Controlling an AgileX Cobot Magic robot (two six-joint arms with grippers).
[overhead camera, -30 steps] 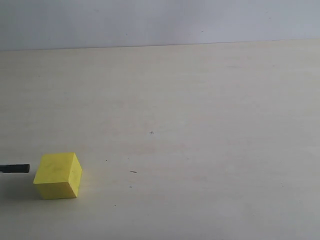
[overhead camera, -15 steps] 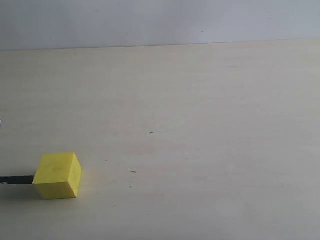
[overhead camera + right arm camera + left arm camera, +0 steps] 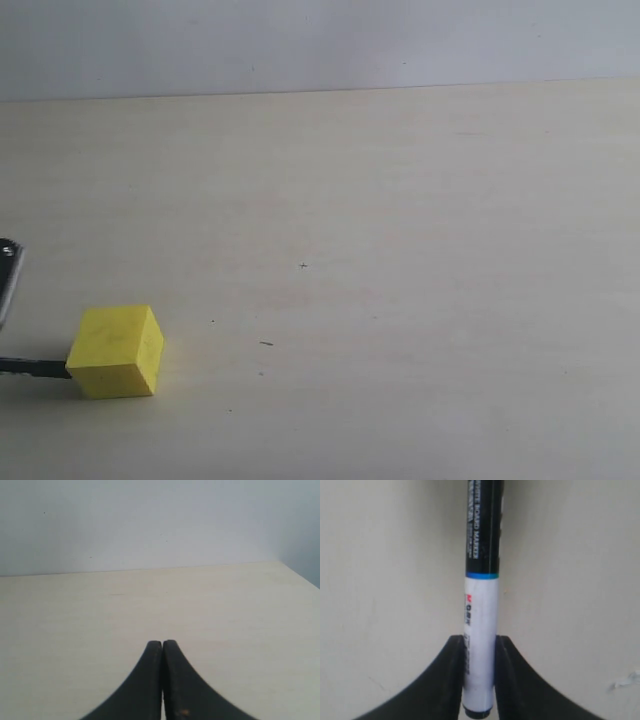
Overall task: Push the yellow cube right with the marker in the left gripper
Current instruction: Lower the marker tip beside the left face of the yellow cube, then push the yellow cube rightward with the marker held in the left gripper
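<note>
yellow cube [image 3: 115,350]: 1 | marker [image 3: 481,605]: 1 | table [image 3: 400,200]: 1 | grippers: 2 (left gripper [image 3: 479,642], right gripper [image 3: 162,643])

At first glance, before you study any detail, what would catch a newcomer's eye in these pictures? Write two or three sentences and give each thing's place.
The bright yellow cube stands out at once, alone on the pale table near the lower left of the exterior view. Next comes the marker, clamped in the left end effector, its dark end appearing to meet the cube's left side.
</note>
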